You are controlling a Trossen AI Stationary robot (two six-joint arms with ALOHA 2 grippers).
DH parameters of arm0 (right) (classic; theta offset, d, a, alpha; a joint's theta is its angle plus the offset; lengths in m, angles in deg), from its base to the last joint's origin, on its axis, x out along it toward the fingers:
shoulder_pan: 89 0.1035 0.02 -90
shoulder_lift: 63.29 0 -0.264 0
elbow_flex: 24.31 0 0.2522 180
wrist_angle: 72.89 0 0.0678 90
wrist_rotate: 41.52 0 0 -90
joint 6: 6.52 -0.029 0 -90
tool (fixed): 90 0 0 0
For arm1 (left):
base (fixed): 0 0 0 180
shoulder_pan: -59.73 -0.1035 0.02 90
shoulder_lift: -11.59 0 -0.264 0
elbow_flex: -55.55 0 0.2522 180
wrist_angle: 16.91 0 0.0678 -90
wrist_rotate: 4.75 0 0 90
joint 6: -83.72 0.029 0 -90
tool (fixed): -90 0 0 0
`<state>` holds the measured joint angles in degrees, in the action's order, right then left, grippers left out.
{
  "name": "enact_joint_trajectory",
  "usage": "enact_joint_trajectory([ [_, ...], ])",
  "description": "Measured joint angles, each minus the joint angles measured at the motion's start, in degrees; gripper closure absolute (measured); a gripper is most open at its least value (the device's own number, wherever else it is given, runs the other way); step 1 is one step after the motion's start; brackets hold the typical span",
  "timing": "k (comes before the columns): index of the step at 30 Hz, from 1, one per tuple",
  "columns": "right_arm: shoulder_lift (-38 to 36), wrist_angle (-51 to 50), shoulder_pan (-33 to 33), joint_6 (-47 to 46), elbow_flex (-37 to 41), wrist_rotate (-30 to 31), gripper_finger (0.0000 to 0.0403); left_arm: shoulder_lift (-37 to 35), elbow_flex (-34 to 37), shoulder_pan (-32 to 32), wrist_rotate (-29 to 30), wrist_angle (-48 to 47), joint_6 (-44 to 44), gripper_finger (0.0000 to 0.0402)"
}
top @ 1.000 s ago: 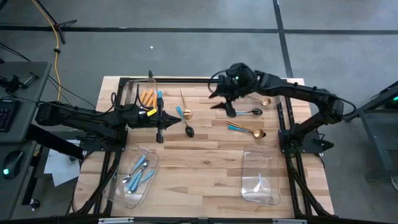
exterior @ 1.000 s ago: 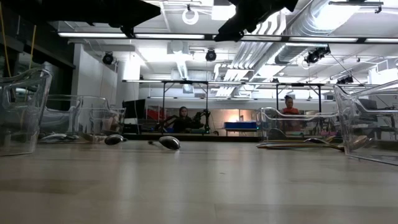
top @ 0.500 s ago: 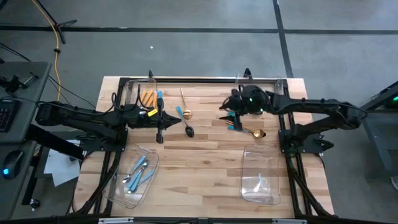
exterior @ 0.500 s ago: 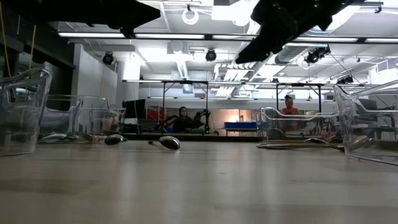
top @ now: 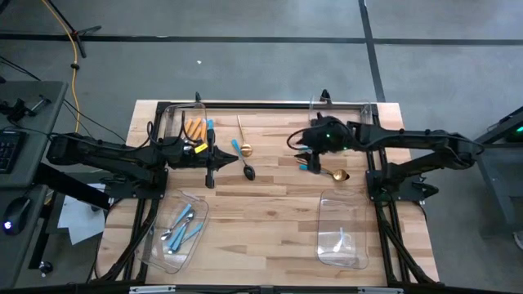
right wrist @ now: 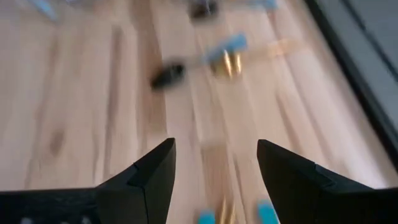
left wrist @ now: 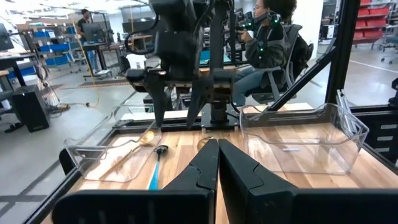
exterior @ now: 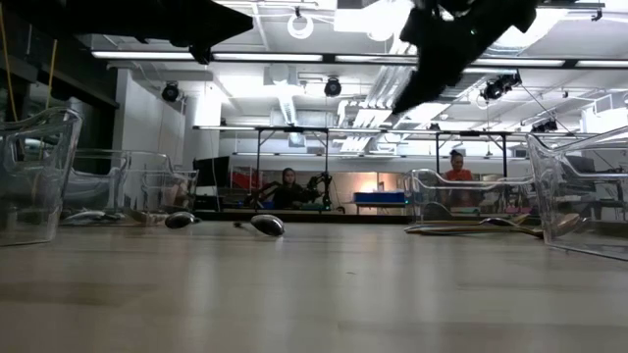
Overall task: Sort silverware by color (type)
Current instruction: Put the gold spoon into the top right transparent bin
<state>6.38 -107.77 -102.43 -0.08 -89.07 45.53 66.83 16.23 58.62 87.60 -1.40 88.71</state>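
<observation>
**Sorting partly done, loose pieces left mid-table**

Right of centre in the high view, the right gripper [top: 308, 157] hangs with jaws partly open and nothing between them, just above a gold spoon [top: 336, 174] and teal-handled pieces. At frame left, the left gripper [top: 210, 158] waits, fingers pressed shut and empty.

Judging by how things lie, the job is partway along: orange-handled pieces [top: 194, 128] sit in the upper-left bin [top: 167, 119], light-blue ones [top: 181, 226] in the lower-left bin [top: 198, 210]. A gold spoon [top: 243, 137] and a black spoon [top: 244, 162] with a teal handle lie loose near centre.

The right wrist view shows the gap between the fingers [right wrist: 147, 179], with blurred cutlery beyond. The low view adds 2 people seated in the room behind.
</observation>
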Motion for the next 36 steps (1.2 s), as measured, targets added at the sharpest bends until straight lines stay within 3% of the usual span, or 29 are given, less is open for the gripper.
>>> enact_joint_trajectory([
  [7, 1.1, -17.4, 0.0, -2.0, -0.2, 2.8, 0.0192, 0.0, 0.0, 0.0, 0.0, 0.0, -0.3, 0.0398],
  [11, 3.3, -21.8, 0.0, -3.8, -0.2, 6.8, 0.0192, 0.0, 0.0, 0.0, 0.0, 0.1, -0.3, 0.0398],
  [20, 13.2, -21.1, 0.0, -3.6, -0.3, 7.1, 0.0192, 0.0, 0.0, 0.0, 0.0, 0.0, -0.3, 0.0398],
  [26, 19.7, -20.9, 0.0, -5.5, -0.3, 12.8, 0.0192, 0.0, 0.0, 0.0, 0.0, -0.8, -0.3, 0.0398],
  [36, 24.3, -20.4, 0.0, -6.5, -0.3, 15.8, 0.0193, 0.0, 0.0, 0.0, 0.0, -0.8, -0.3, 0.0398],
])
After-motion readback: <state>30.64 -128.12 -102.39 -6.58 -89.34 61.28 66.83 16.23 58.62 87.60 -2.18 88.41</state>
